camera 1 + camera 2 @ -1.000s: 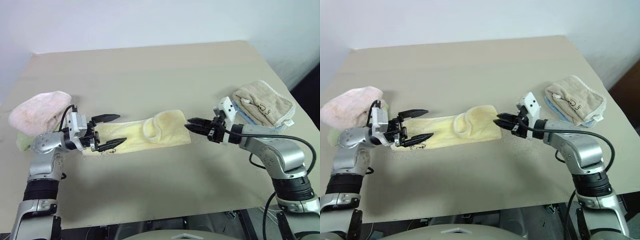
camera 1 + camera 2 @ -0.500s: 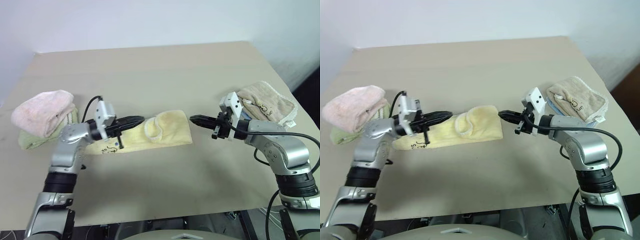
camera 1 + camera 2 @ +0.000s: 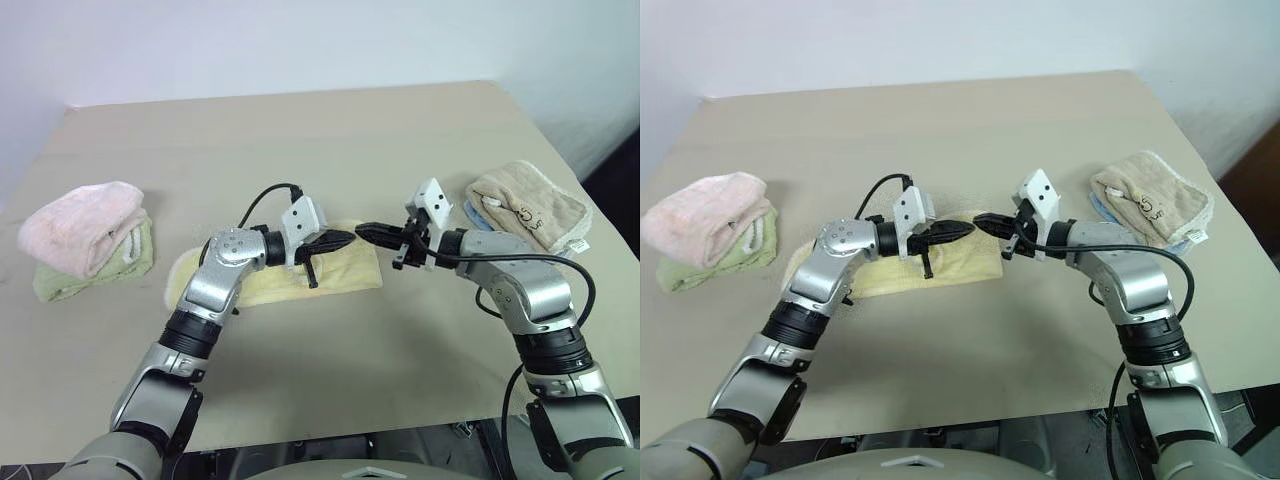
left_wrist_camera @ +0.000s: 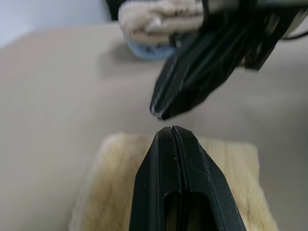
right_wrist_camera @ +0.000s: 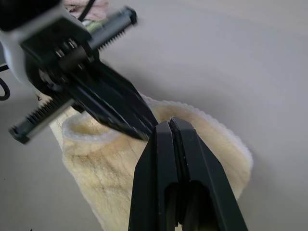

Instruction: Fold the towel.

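The left tool (image 3: 338, 240) is pressed tight together, holding nothing, and so is the right tool (image 3: 368, 232). Their tips almost meet, just above the towel (image 3: 265, 283). The yellow towel lies flat in the middle of the surface (image 3: 300, 150), its long side running left to right, between the two arms.

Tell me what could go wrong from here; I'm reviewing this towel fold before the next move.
1. The left tool and right tool hover tip to tip above the towel; a small further advance could make them collide.
2. Both are shut with no cloth visibly pinched, so lifting now would likely leave the towel flat on the table.
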Robot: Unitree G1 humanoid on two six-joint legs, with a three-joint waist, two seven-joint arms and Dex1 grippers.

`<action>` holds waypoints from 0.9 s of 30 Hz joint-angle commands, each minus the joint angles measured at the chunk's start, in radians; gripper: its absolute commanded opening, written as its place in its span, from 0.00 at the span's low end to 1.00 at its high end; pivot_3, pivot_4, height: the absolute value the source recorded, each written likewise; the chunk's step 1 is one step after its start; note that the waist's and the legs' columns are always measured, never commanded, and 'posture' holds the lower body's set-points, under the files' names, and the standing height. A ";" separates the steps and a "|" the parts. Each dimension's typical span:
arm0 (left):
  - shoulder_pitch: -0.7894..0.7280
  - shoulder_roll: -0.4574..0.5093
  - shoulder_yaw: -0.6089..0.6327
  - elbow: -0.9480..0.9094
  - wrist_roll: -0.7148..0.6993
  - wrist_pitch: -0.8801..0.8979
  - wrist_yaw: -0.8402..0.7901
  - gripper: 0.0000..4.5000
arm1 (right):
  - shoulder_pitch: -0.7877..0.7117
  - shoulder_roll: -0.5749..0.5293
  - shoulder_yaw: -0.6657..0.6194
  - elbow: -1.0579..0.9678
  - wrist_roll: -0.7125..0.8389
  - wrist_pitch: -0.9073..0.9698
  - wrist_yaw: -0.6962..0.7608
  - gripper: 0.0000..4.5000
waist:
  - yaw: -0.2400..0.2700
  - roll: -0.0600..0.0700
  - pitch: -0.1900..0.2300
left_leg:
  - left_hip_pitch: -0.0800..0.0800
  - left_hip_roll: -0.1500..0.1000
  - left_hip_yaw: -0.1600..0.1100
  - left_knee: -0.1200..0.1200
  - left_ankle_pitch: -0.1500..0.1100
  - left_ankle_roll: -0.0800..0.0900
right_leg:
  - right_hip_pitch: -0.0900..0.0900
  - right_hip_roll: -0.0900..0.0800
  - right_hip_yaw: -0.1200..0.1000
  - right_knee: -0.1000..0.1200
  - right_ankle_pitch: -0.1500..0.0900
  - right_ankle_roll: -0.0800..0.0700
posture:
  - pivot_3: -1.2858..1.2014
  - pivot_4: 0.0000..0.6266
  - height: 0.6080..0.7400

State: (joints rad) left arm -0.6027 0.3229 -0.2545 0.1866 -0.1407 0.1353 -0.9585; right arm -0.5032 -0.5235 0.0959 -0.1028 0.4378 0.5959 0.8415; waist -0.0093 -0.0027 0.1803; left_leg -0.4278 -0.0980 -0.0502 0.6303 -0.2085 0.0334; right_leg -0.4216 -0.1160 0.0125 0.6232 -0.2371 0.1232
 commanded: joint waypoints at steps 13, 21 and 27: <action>0.051 0.114 -0.027 -0.074 0.055 0.087 -0.040 0.00 | -0.018 -0.021 0.053 0.012 -0.069 -0.033 0.039 0.00 | 0.000 0.000 0.000 | 0.000 -0.001 0.000 0.001 0.000 0.000 | -0.002 -0.001 0.000 0.005 0.000 0.000 | 0.52 0.24 0.91; 0.110 0.210 0.007 -0.135 0.040 0.098 -0.082 0.00 | -0.046 -0.020 0.103 0.081 -0.128 -0.038 0.081 0.00 | -0.003 0.000 0.000 | 0.000 -0.001 0.000 0.001 0.000 0.000 | -0.003 -0.001 0.000 0.005 0.000 0.000 | 0.52 0.24 0.91; 0.164 0.303 0.047 -0.156 0.022 0.084 -0.119 0.00 | -0.065 0.001 0.126 0.122 -0.157 -0.028 0.081 0.00 | -0.003 0.000 0.000 | 0.000 -0.001 0.000 0.001 -0.001 -0.002 | -0.003 -0.001 0.000 0.005 0.000 0.000 | 0.52 0.24 0.91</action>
State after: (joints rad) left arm -0.4522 0.6067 -0.2338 0.0622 -0.1052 0.2290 -1.0661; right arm -0.5472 -0.5296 0.2228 0.0244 0.2872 0.5789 0.9192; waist -0.0126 -0.0026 0.1802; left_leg -0.4273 -0.0989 -0.0502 0.6311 -0.2092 0.0316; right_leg -0.4247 -0.1174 0.0127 0.6285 -0.2372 0.1230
